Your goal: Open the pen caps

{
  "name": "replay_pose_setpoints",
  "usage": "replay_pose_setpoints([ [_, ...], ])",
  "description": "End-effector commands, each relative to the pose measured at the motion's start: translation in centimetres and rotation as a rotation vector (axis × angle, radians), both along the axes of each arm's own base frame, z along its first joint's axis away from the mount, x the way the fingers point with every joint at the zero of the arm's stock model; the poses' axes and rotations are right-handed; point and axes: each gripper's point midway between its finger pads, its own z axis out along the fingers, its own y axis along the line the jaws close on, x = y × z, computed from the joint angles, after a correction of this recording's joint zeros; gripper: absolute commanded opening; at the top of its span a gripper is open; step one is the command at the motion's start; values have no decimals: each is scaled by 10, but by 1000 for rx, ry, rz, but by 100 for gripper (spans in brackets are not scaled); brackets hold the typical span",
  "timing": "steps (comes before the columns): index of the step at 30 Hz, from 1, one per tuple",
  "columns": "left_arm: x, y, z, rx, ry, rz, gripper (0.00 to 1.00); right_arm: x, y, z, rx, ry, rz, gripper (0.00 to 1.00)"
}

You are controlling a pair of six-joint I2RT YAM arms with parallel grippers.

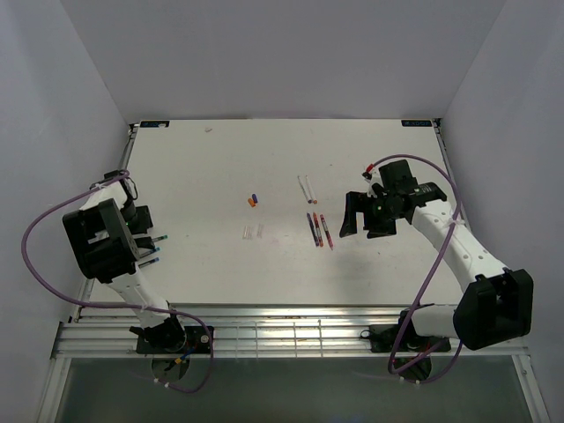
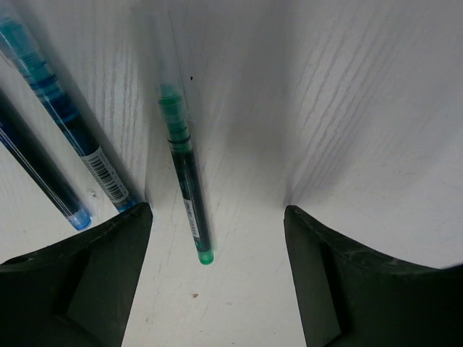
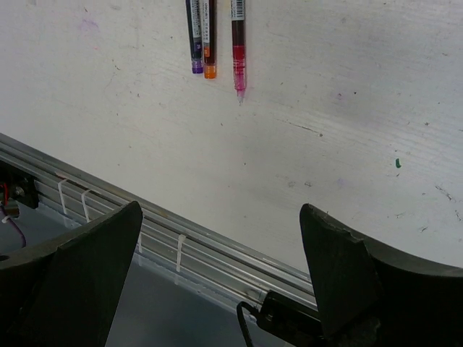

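Top view, caps: the pen caps (image 1: 253,199) lie mid-table between my arms, well apart from both; their colours are barely readable.
Left wrist, hand: my left gripper (image 2: 217,217) is released, its fingers either side of a green pen (image 2: 187,188) whose long axis runs straight away from me; the far end blurs.
Right wrist, hand: my right gripper (image 3: 221,217) is spread and empty; three pens (image 3: 209,36) lie ahead, cut off at the top.

You're looking at a robot lab test cell: a bare white table (image 1: 220,282) boxed in by plain white walls (image 1: 282,53) at the top and sides of the frame. Along the bottom, an aluminium rail (image 1: 291,333) carries the left arm (image 1: 132,286) and right arm (image 1: 458,251), trailing purple cables (image 1: 25,242).
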Motion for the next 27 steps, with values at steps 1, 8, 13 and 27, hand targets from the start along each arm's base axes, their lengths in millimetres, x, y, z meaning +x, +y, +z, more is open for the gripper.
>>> replay_pose_setpoints([
  [1, 12, 11, 7, 10, -40, 31, 84, 9, -1, 10, -2, -24, -10, 95],
  [8, 12, 16, 2, 11, -27, 21, 82, 10, 0, 9, 4, -10, -22, 95],
  [13, 9, 20, -3, 23, -15, 19, 70, 10, 0, 10, 7, -12, -33, 95],
  [27, 6, 20, -24, 36, -14, -45, 35, 2, -4, 14, 5, -20, -61, 95],
])
